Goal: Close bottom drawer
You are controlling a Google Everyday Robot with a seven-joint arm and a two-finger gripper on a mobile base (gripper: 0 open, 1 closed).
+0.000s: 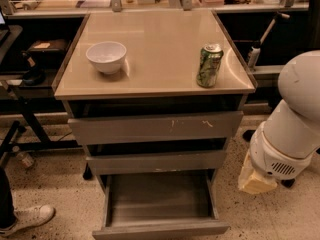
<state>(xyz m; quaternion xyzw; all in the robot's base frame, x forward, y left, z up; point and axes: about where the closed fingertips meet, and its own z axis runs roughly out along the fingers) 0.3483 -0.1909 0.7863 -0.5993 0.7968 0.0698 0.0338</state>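
Camera view: bottom drawer [160,200] open, front cropped; tool [256,179] right of cabinet [160,54].

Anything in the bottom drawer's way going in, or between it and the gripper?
Nothing visible. The bottom drawer stands pulled out with an empty tray, so nothing blocks its slide. The gripper hangs low to its right, with only bare floor between them.

Table [160,39] top: white bowl [106,57] at left, green soda can [209,65] upright at right, well apart. White shoe [29,218] on speckled floor [60,199], lower left. Tool [256,180] low, right of table, near floor.
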